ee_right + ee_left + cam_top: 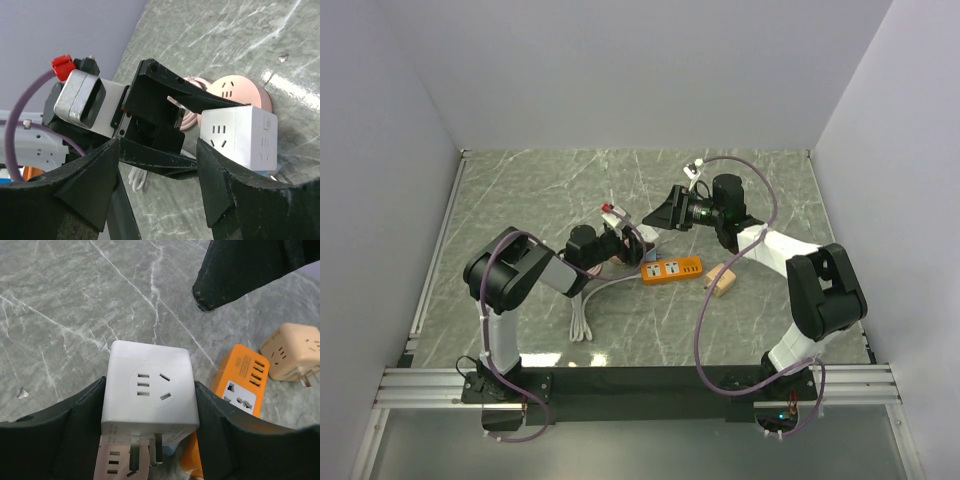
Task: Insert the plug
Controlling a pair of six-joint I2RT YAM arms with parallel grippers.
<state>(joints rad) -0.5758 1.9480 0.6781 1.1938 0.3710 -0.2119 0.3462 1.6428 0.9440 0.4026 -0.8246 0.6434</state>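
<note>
My left gripper (150, 432) is shut on a white cube plug adapter (147, 390), gripping its two sides. The cube's metal prongs point sideways, back toward the gripper's palm, just above a pink socket (112, 460) lying under it on the table. In the right wrist view the white cube (242, 135) sits over the round pink socket (235, 90), held between the left fingers (190, 95). My right gripper (160, 185) is open and empty, hovering a little beyond the cube (665, 212). In the top view the left gripper (628, 245) is at mid table.
An orange power strip (671, 270) lies just right of the cube, also in the left wrist view (240, 385). A beige cube adapter (722, 280) lies beside it. A white cable (582, 320) and a pink cable trail towards the left arm.
</note>
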